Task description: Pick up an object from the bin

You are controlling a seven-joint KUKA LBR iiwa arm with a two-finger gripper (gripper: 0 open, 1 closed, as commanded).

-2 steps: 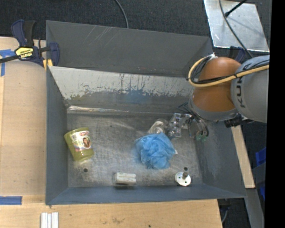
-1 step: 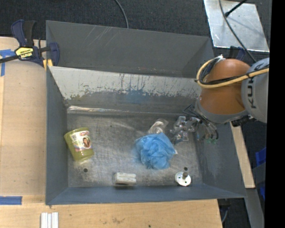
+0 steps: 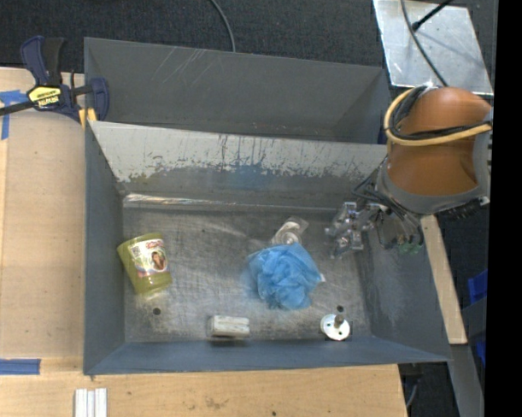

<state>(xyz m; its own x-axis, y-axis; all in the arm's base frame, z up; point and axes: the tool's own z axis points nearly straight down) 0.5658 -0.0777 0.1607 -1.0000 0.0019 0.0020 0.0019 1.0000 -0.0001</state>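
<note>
My gripper hangs low at the right side of the bin. I cannot tell whether it is open or closed, and nothing shows in it. Nearest me, just to my left, lies a small clear piece, glossy and thin-looking, likely light, slick and easy to crush. Touching it, mid-floor, is the blue wad: crumpled, soft, matte, probably very light. I judge it the easiest take, pinched through its bulk, since it should give rather than slip. Well apart on the left a yellow cup lies tipped, rounded and apt to roll. By the front wall are a grey block, stiff and flat-sided, and a shiny metal disc, hard and low.
</note>
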